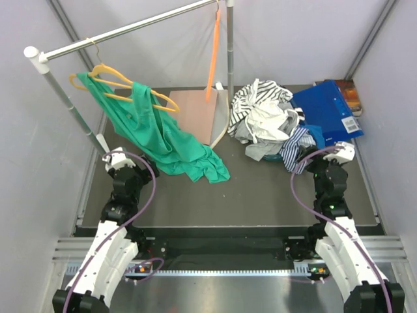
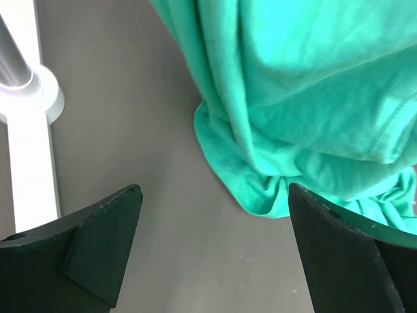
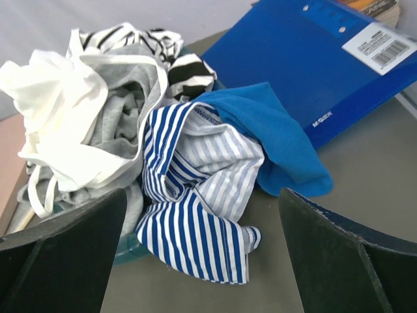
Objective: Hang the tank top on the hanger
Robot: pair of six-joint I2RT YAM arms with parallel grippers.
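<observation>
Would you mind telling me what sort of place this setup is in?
Most likely a robotics lab cell staged as a laundry corner: plain panel walls box in a dark table, a metal clothes rail carries an orange hanger, and a heap of mixed clothes lies beside a blue binder.

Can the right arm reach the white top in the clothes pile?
Probably yes. The right gripper is open just before the pile, and the tank top lies on top, with nothing covering it.
</observation>
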